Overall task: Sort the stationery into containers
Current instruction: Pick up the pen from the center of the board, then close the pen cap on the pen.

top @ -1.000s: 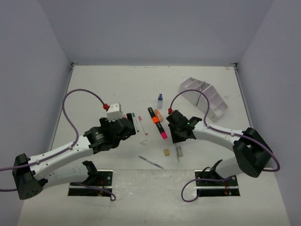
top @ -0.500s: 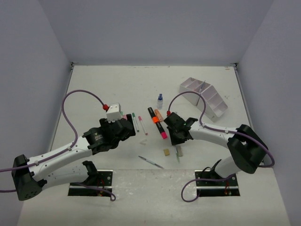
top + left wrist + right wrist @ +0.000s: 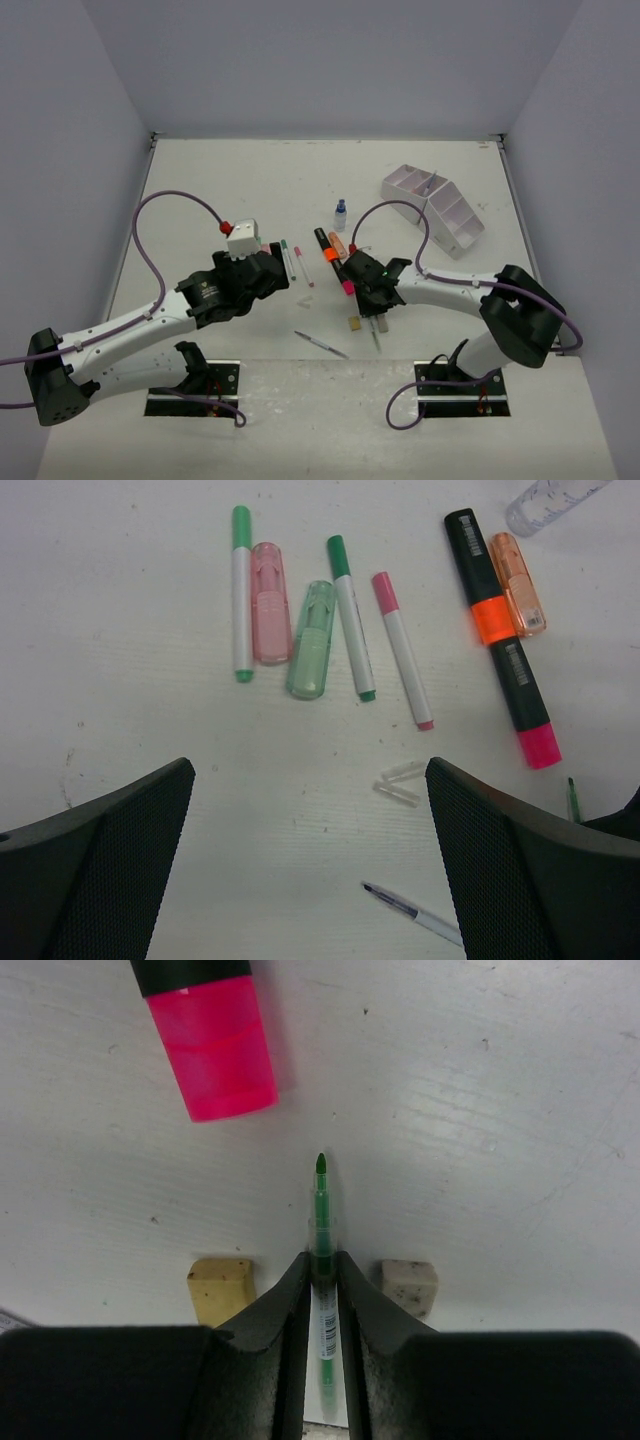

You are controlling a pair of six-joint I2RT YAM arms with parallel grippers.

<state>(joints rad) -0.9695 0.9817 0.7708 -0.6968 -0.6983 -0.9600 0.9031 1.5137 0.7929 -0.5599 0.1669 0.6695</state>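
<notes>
**Right arm has the green pen: lift clean, then go to the organizer**

Nearest the bases, a ballpoint (image 3: 320, 344) lies loose on the table (image 3: 250, 180).

Just past it, the right gripper (image 3: 322, 1305) sits low. Its jaws are narrow and pinch the green pen (image 3: 321, 1230) from both sides. I can't tell if the pen is off the table. Its tip points at the pink end of the black marker (image 3: 213, 1048). A tan eraser (image 3: 220, 1288) and a grey eraser (image 3: 408, 1287) flank the fingers closely, apparently without touching them.

My read on the step:
- Go straight up first, with no sideways travel until the fingers are above both erasers.
- The grip is toward the tip end and the long tail runs back under the wrist, so the pen may pivot. Move slowly and keep the wrist level.
- Then carry it to the organizer (image 3: 463, 243), far right, and release low over an open compartment.

The left gripper (image 3: 310, 880) has its jaws wide and holds nothing. It hangs over the pen row: pink highlighter (image 3: 268, 602), green highlighter (image 3: 311, 640) and pink pen (image 3: 403, 650). The small bottle (image 3: 340, 212) stands farther out.

What each view adds:
- Right wrist: the only view showing finger-to-pen contact and the gap to the erasers. From the top, the gripper body covers that and only the pen's tail pokes out.
- Top: the only view with the organizer and the carry path, which looks unobstructed.
- Left wrist: shows two clear caps (image 3: 400, 785) near the row, which are barely a speck from above.
</notes>
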